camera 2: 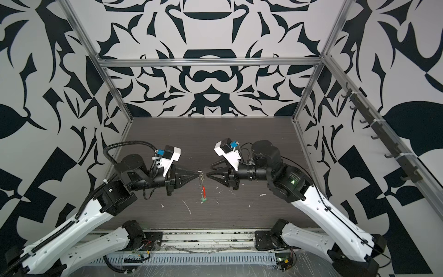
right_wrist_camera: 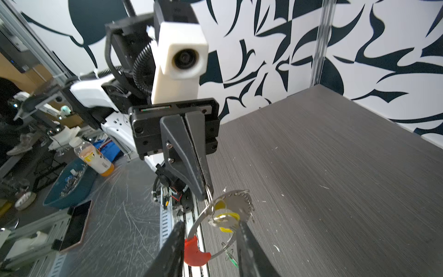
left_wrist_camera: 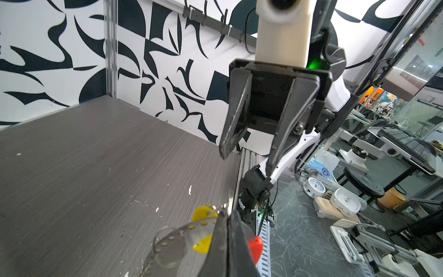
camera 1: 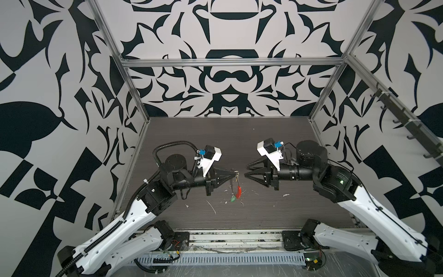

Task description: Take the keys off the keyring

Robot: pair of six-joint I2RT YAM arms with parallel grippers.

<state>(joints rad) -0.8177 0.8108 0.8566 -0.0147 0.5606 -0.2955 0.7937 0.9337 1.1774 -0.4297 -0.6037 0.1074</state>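
While pinching keyring (right_wrist_camera: 197,219) at its top wire, jaws fully closed on it, holds loop apparently clear of table (camera 1: 215,134) with left gripper (camera 1: 233,173). Likely reason: lets loop hang plumb, red sleeve (camera 1: 239,191) and green tag (camera 1: 232,199) settled at low end, key up by pinch and reachable. Opposite, tip to tip and just beside without touching: right gripper (camera 1: 245,171), jaws part open, nothing between them. Reads as staged to close on key and work it off wire; judgement only.

From both top views, layout only: arms level and opposed, loop edge-on as thin line, key a mere speck at pinch.

From right wrist, key (right_wrist_camera: 237,203) flat-on: silver blade, yellow head, threaded on wire just under left gripper (right_wrist_camera: 206,193), lying beyond gap between right fingers (right_wrist_camera: 251,254). Tag just a green sliver there.

From left wrist, right gripper (left_wrist_camera: 248,164) head-on, gap plain to see; key (left_wrist_camera: 177,237) blurred beside own closed tips; sleeve partly hidden, tag not visible.
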